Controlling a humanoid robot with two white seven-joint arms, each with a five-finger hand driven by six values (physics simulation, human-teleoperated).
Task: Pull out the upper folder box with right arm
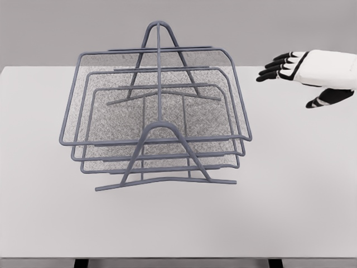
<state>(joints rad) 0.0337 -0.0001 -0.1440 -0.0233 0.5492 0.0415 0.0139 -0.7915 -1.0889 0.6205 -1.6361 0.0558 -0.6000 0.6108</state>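
Upper folder box point(111, 61) (stacked, seemingly unobstructed)

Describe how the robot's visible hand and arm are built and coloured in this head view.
Only the right hand shows, entering from the right edge. Its palm and wrist shell are smooth, glossy white with rounded contours. The fingers are black and segmented, with white bands near the knuckles; the thumb is black too. No cables, logos or markings are visible. The left arm is out of view.

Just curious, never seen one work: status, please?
Right hand open, in the air right of rack. Upper tray untouched, not pulled out. Left hand not visible. Nothing in between.
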